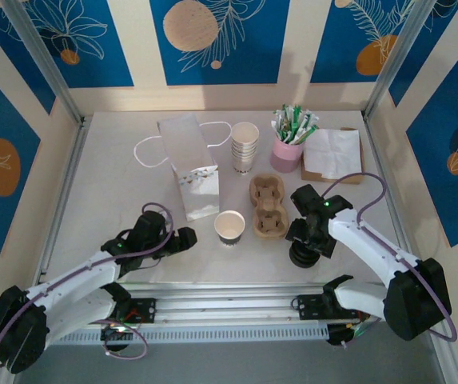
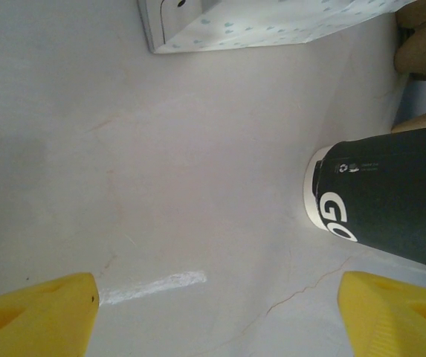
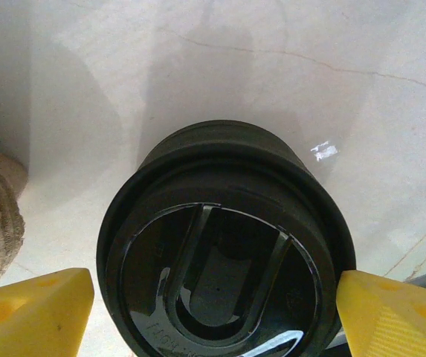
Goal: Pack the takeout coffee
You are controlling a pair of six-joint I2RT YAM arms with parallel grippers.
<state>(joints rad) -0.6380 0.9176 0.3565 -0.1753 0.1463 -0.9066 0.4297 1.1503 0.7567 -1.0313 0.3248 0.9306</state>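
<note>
Open coffee cup [image 1: 230, 227]; packets [image 1: 292, 126] in pink cup [image 1: 287, 156]

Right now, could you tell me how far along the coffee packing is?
Done: nothing yet; the carrier slots look empty and the cup has no lid. In hand: the right pincer stands open astride the black lids; the left pincer is open beside the cup. Left: lid it, then pack it.

White "GO" on the dark cup [image 2: 398, 201]; lid [image 3: 224, 275] embossing unreadable.
</note>
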